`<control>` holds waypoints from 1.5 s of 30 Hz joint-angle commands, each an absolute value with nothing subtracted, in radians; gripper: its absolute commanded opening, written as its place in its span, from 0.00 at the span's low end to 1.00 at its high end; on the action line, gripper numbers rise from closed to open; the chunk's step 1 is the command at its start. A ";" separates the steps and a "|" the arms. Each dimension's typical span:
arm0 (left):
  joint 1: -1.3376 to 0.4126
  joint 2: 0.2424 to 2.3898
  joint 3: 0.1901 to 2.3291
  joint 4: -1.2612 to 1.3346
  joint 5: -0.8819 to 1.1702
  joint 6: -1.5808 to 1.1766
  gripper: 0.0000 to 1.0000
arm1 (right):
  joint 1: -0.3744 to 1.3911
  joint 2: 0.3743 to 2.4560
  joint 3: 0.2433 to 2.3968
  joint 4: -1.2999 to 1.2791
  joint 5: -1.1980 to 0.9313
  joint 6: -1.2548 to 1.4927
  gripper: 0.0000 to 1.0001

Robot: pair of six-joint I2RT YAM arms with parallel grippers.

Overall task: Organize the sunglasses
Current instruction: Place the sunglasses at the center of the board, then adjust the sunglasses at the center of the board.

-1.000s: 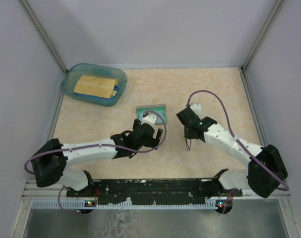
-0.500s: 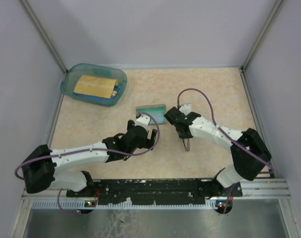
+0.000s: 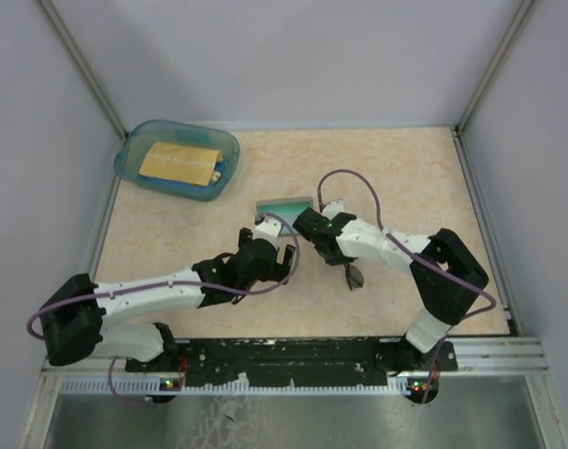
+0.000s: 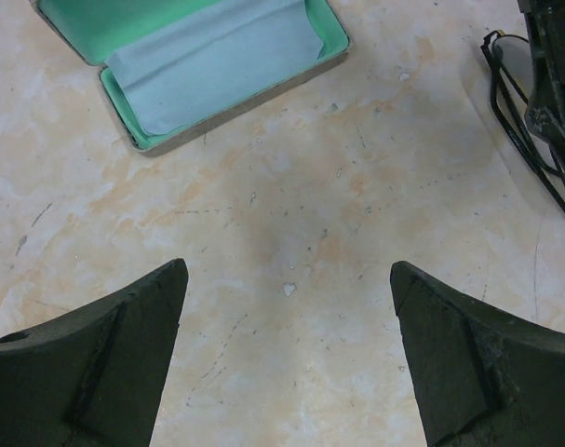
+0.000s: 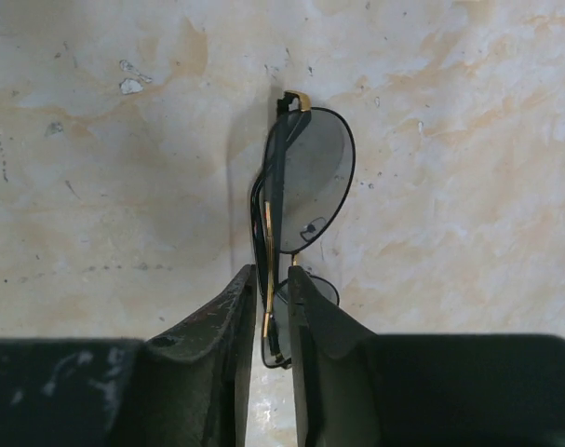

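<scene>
The sunglasses (image 5: 305, 186) are folded, with a thin dark and gold wire frame and tinted lenses. My right gripper (image 5: 273, 275) is opening slightly and has let go of them; they rest on the table. In the top view they lie on the table below the right gripper (image 3: 335, 253), as the dark sunglasses (image 3: 353, 274). The grey case (image 4: 217, 65) lies open with teal lining and a light blue cloth (image 4: 208, 60) inside. It also shows in the top view (image 3: 285, 205), just left of the right wrist. My left gripper (image 4: 289, 279) is open and empty over bare table, near the case (image 3: 280, 251).
A teal plastic bin (image 3: 134, 154) holding a tan pad stands at the back left corner. Grey walls close in the table on three sides. A black rail (image 3: 293, 355) runs along the front edge. The right arm's fingers (image 4: 552, 84) show at the left wrist view's right edge.
My right gripper has carried the sunglasses leftward, close to the open case. My left gripper has drawn back slightly toward the near left, away from the case.
</scene>
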State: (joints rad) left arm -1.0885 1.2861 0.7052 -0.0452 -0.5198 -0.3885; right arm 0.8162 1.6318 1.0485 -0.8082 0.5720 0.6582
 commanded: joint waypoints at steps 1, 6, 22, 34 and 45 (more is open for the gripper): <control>-1.091 1.262 0.695 -0.036 -0.536 -0.397 0.96 | 0.825 1.611 1.052 -0.743 0.553 0.671 0.25; -1.090 1.259 0.696 -0.040 -0.540 -0.399 0.96 | 0.824 1.531 1.024 -0.698 0.524 0.662 0.35; -1.090 1.225 0.663 0.024 -0.529 -0.409 0.96 | 0.559 1.216 0.759 -0.577 0.460 0.608 0.59; -1.091 1.218 0.661 0.025 -0.528 -0.408 0.96 | 0.511 1.313 0.703 -0.563 0.478 0.604 0.86; -1.091 1.205 0.654 0.023 -0.538 -0.405 0.96 | 0.500 1.312 0.645 -0.535 0.404 0.576 0.87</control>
State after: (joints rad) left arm -1.0885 1.2320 0.6682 0.0010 -0.5312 -0.4004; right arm 0.5053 1.3148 0.6674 -0.5682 0.4362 0.5945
